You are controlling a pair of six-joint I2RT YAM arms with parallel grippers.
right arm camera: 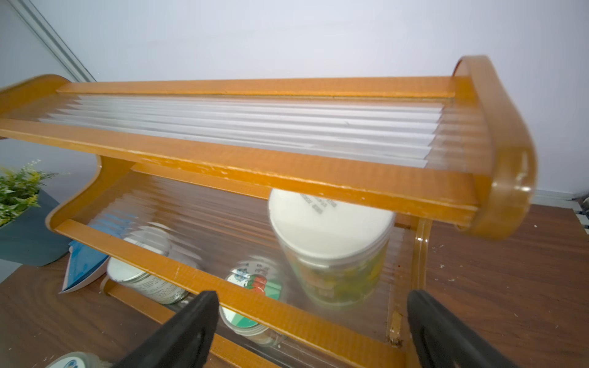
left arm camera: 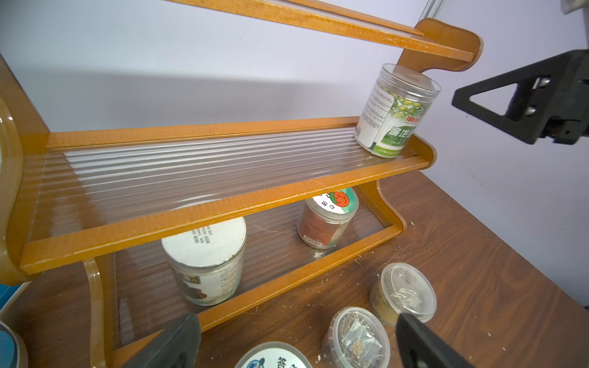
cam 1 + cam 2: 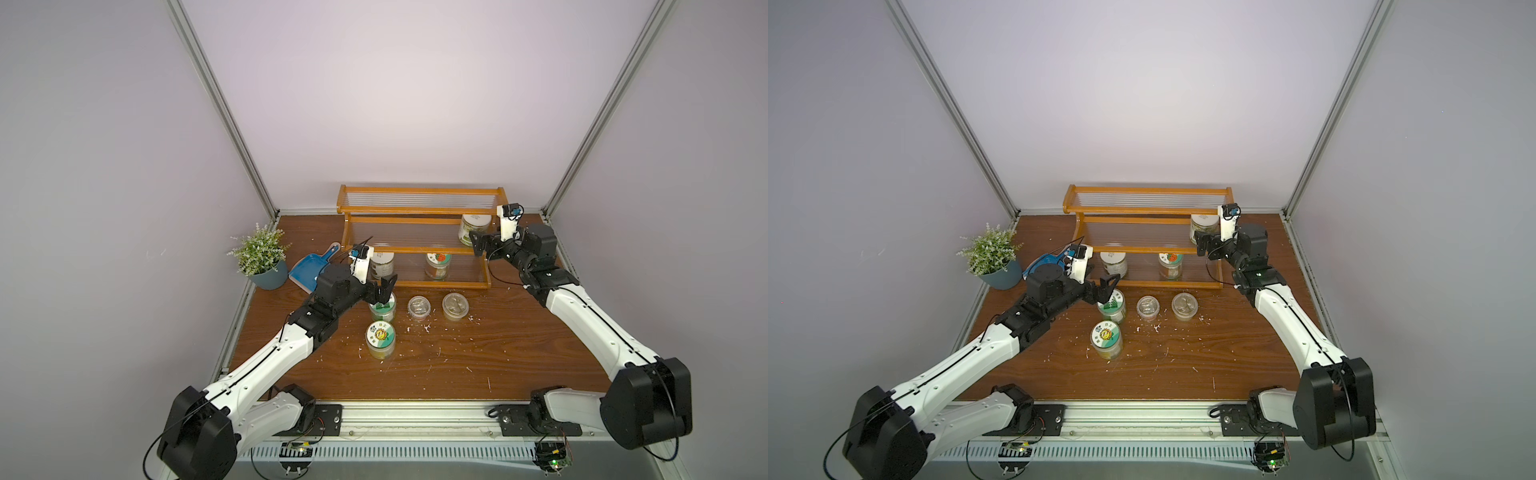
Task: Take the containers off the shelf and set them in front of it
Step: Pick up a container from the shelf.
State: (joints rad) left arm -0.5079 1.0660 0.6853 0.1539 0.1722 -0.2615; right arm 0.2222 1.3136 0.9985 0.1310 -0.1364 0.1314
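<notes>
Both pincers are released, with their jaws wide apart and nothing held in them. The left pincer (image 3: pixel 384 291) hangs well above the worktop (image 3: pixel 478 365), just in front of the left end of the shelf (image 3: pixel 440 285). Directly beneath it, a green-lidded jar (image 3: pixel 383 311) stands on the worktop; the fingers do not touch it. Just beyond its tips, a white-lidded jar (image 2: pixel 207 255) stands upright on the lowest tier. Farther to the pincer's right on the same tier is a tomato-lidded jar (image 2: pixel 328 220). Behind the left pincer, nearer the robot, a sunflower-lidded jar (image 3: pixel 380 338) stands on the worktop. To its right, in front of the shelf, a clear-lidded cup (image 3: pixel 419 306) and a second clear-lidded cup (image 3: pixel 455 306) sit near each other without touching. White scraps (image 3: pixel 426 329) lie scattered around them. To the left pincer's left are a blue dustpan (image 3: pixel 307 270) and a plant pot (image 3: pixel 270 277).

The right pincer (image 3: pixel 475 245) is at the shelf's right end, level with the middle tier. A second white-lidded jar (image 1: pixel 331 242) stands on that tier just ahead of its tips. The jar is in line with the gap between the fingers but not yet inside it. The right wrist view is blurred.
</notes>
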